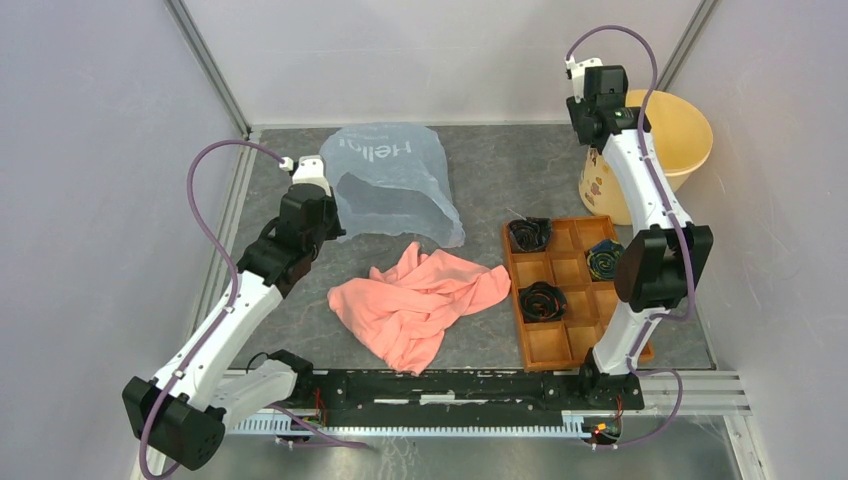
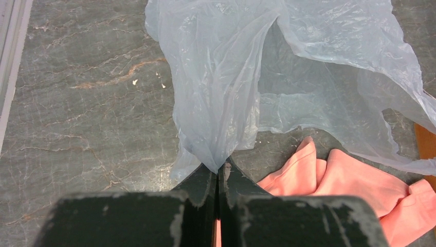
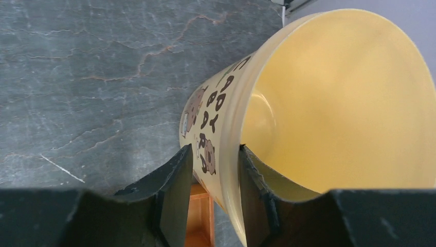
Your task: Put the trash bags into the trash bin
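left hand closed, pinching edge of translucent plastic bag; pink cloth just right of it on counter. right hand closing on trash bin rim, one finger inside, one outside. black bag rolls sit in wooden tray on the near side of right hand.

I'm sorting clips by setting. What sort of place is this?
Likely a robotics lab test cell, not a home: plain grey panels on an aluminium frame enclose the table, and two robot arms are bolted to a rail at its near edge.
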You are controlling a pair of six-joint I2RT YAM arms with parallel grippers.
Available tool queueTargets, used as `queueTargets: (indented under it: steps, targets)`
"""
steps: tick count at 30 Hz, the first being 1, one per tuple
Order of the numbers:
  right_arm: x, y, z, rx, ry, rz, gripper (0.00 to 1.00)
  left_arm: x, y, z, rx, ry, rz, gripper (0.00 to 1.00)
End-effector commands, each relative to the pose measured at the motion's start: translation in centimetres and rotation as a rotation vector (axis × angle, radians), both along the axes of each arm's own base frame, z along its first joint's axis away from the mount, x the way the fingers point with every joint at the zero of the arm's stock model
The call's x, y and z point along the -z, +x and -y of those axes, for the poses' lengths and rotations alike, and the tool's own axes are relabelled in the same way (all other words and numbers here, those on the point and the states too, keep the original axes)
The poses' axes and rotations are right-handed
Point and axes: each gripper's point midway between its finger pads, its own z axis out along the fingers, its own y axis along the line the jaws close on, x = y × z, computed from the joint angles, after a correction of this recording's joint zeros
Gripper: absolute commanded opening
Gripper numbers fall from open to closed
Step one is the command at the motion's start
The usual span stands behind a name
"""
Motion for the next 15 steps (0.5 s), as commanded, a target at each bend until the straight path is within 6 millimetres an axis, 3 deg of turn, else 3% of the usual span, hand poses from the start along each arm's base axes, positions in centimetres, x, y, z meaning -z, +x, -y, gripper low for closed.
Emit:
queueTargets:
  steps: [1, 4, 8, 12, 15]
  targets:
    - [0.4, 0.6, -1.6, -0.065, 0.056, 0.008, 0.41, -1.0, 0.7, -0.6, -0.02, 0.021, 0.042, 0.02]
    - [1.1, 0.8, -2.1, -0.088, 0.072, -0.008, 0.3, -1.3, 0.7, -0.8, -0.034, 0.017, 0.046, 0.02]
    - [1.1, 1.1, -5.2, -0.198, 0.176, -0.001, 0.14, -1.8, 0.5, -1.2, -0.06, 0.019, 0.046, 0.02]
    - [0.4, 0.6, -9.7, -0.314, 0.216, 0.022, 0.01, -3.2, 0.0, -2.4, -0.114, 0.03, 0.067, 0.02]
    - [0.0, -0.6, -14.8, -0.455, 0.234, 0.019, 0.0, -4.3, -0.7, -3.5, -0.159, 0.041, 0.084, 0.02]
